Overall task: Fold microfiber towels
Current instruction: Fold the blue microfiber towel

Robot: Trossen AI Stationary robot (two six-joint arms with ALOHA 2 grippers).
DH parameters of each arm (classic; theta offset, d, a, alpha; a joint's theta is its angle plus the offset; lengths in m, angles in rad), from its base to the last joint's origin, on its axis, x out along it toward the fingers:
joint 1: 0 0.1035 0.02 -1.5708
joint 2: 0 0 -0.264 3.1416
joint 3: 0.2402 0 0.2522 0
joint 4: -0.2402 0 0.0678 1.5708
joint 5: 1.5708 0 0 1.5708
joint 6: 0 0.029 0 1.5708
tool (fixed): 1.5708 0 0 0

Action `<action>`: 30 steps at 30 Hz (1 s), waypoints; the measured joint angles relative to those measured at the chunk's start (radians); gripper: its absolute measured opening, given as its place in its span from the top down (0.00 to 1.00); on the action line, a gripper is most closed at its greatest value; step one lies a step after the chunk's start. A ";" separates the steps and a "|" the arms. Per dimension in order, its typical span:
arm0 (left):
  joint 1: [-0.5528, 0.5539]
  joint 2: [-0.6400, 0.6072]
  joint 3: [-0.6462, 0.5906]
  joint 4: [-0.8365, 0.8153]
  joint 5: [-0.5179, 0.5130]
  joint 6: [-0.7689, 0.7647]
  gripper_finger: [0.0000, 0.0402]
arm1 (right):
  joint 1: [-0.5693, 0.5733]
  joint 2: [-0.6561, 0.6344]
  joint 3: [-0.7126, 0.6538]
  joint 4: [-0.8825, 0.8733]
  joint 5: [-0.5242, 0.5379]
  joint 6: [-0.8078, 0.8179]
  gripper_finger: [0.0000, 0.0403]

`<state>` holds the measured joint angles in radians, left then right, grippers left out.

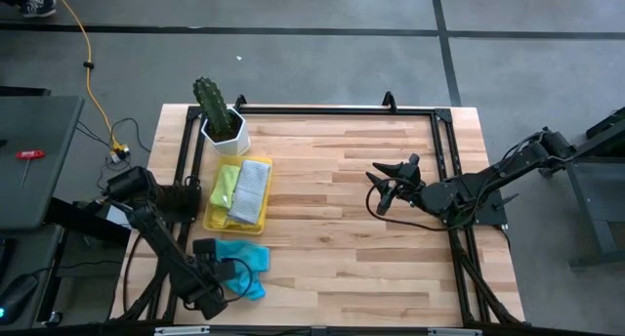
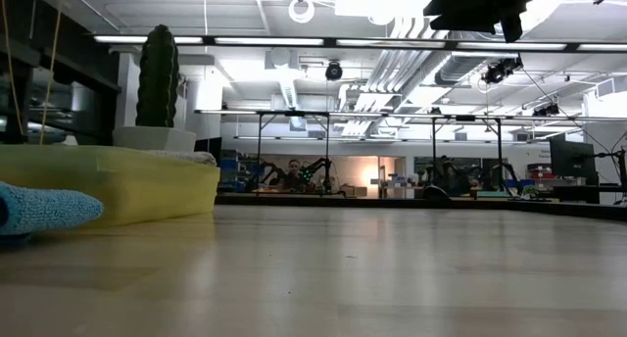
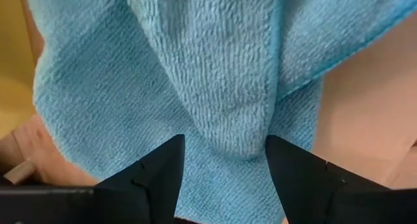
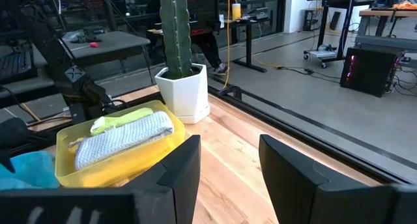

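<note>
Hovering at the near left corner of the wooden surface [image 1: 352, 229], the left pincer [image 1: 237, 269] stood over the light blue towel [image 1: 246, 265], which lay bunched just near of the yellow tray [image 1: 209, 217]. Only the left wrist view showed the pincer's state: its two dark fingers [image 3: 156, 178] stood apart, with a raised fold of the blue towel [image 3: 215, 87] between their tips, not pinched. The high view alone gave the whole layout: the tray sat at the left side, holding a lime green towel [image 1: 226, 186] and a grey towel [image 1: 251, 190] side by side, with a cactus [image 1: 213, 105] in a white pot [image 1: 228, 134] just far of it. The right pincer [image 1: 389, 184] waited above the right half of the surface, well apart from the towels; the right wrist view showed its fingers [image 4: 179, 172] apart and holding nothing, and it faced the tray [image 4: 111, 165], the grey towel [image 4: 120, 139], the green towel [image 4: 120, 120] and the cactus [image 4: 174, 28]. The low view showed the blue towel's edge [image 2: 44, 208] resting on the surface at the left, in front of the tray [image 2: 127, 185]. Beyond the surface lay a workshop with ceiling strip lights, metal frames and benches; the high view showed grey floor, an orange cable [image 1: 93, 82] and a dark frame around the surface.
</note>
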<state>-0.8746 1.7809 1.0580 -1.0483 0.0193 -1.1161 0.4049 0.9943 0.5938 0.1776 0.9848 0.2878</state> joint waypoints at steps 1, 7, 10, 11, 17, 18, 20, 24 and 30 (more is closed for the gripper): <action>0.003 0.000 0.000 0.003 0.000 0.007 0.49 | 0.000 0.000 0.000 0.000 0.000 0.000 0.63; 0.006 0.000 0.000 0.003 -0.001 0.020 0.55 | 0.000 0.000 0.000 0.000 0.000 0.000 0.63; 0.006 0.000 0.000 0.003 -0.002 0.020 0.58 | 0.000 0.000 0.000 0.000 0.000 0.000 0.63; 0.006 0.000 0.000 0.004 -0.002 0.020 0.60 | 0.000 0.000 0.000 0.000 0.000 0.000 0.63; 0.006 0.000 0.000 0.004 -0.005 0.028 0.71 | 0.000 0.000 0.000 0.000 0.000 0.000 0.63; 0.006 0.000 0.000 0.004 -0.005 0.028 0.74 | 0.000 0.000 0.000 0.000 0.000 0.000 0.63; 0.006 0.000 0.000 0.004 -0.005 0.037 0.80 | 0.000 0.000 0.000 0.000 0.000 0.000 0.63; 0.021 0.000 0.001 -0.003 0.009 0.074 0.94 | 0.000 0.000 0.000 0.001 0.000 0.000 0.63; 0.070 -0.018 0.096 -0.105 0.032 0.197 0.99 | 0.000 0.000 0.000 0.005 0.000 0.000 0.63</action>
<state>-0.8043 1.7625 1.1537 -1.1536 0.0512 -0.9189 0.4051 0.9943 0.5936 0.1827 0.9852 0.2878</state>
